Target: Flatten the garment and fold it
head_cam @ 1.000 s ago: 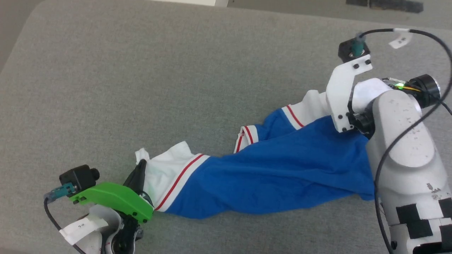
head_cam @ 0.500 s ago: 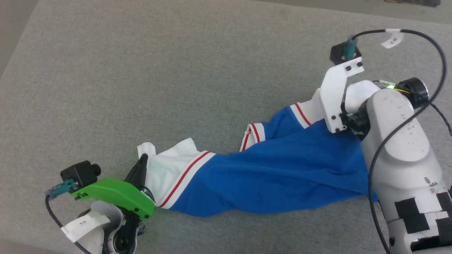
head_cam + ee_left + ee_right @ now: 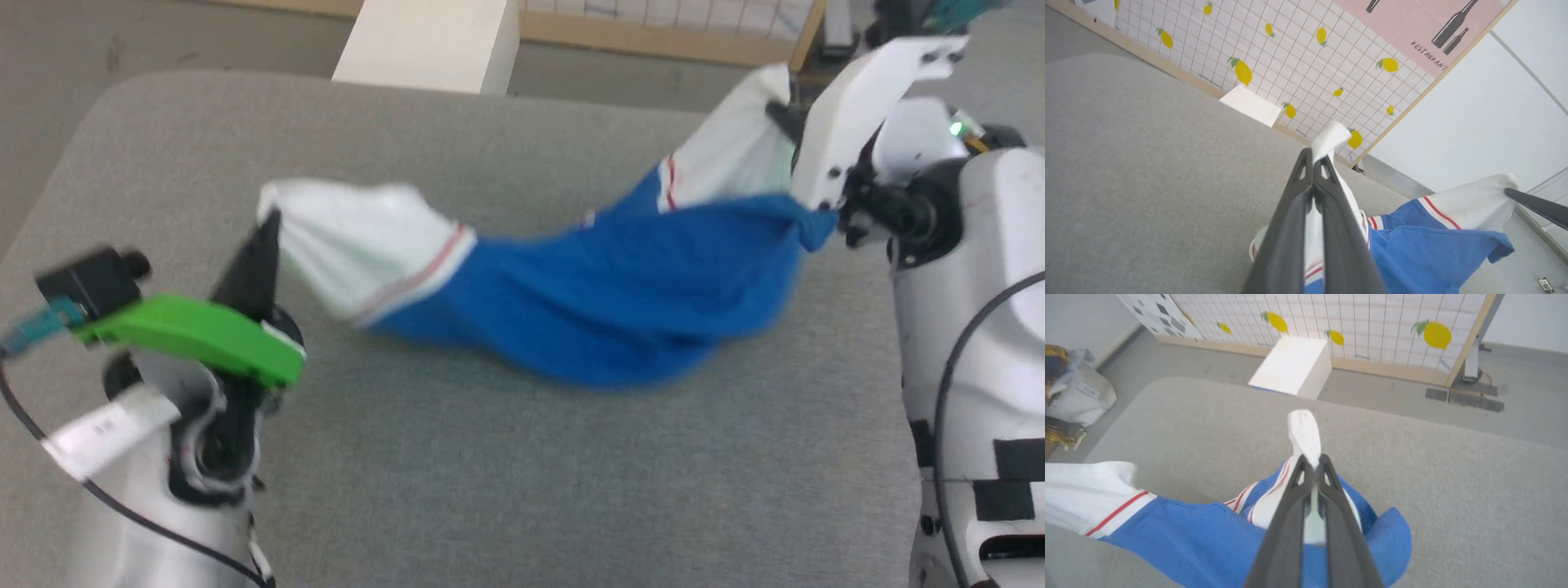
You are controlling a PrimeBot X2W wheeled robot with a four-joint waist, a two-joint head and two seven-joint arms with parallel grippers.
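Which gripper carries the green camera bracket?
The left gripper: its bracket is green, the right gripper's is white. Both are shut on the garment's sleeves.

The garment (image 3: 620, 318) is bright blue and white with red stripes, on a grey mat (image 3: 490, 490), a yellow-lemon-printed white grid screen (image 3: 1372, 322) beyond it.

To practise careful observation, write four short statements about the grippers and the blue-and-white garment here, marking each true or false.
1. The left gripper is shut on a white end of the garment. True.
2. The right gripper is open, holding nothing. False: it is shut on the garment's other white end.
3. The garment lies spread flat on the grey surface. False: it hangs bunched between the grippers.
4. A white box stands beyond the grey surface. True.
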